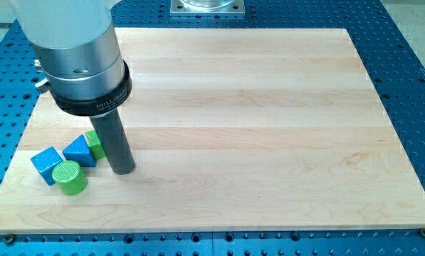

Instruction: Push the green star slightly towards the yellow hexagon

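Note:
My tip (122, 171) rests on the wooden board (255, 128) near its left side. A green block (95, 144), partly hidden by the rod, sits just left of the rod and seems to touch it; its shape cannot be made out. A blue triangle (78, 151) lies against that green block's left side. A blue cube (46, 165) and a green cylinder (70, 178) sit further left and lower. No yellow hexagon shows in the view.
The arm's large grey body (77, 50) covers the board's upper left corner. A blue perforated table (411, 85) surrounds the board. A metal mount (207, 6) sits at the view's top.

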`<state>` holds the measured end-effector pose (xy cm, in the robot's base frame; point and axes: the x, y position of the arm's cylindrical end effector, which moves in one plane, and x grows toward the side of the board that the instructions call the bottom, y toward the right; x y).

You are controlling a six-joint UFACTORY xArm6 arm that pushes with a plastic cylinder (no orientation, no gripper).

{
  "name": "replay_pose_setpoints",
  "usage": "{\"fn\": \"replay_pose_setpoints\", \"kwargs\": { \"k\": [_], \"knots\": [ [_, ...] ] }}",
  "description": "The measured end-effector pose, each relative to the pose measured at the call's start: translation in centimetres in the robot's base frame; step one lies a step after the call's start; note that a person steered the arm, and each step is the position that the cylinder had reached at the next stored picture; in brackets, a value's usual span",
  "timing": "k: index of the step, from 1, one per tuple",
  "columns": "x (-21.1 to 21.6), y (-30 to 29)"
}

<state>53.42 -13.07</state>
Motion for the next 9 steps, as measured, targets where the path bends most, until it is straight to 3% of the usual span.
{"fn": "replay_pose_setpoints", "kwargs": {
  "k": [2, 3, 5, 9],
  "knots": [
    [0.0, -0.5],
    [-3.8, -0.6],
    [-6.3, -0.7],
    [-2.3, -0.2]
  ]
}}
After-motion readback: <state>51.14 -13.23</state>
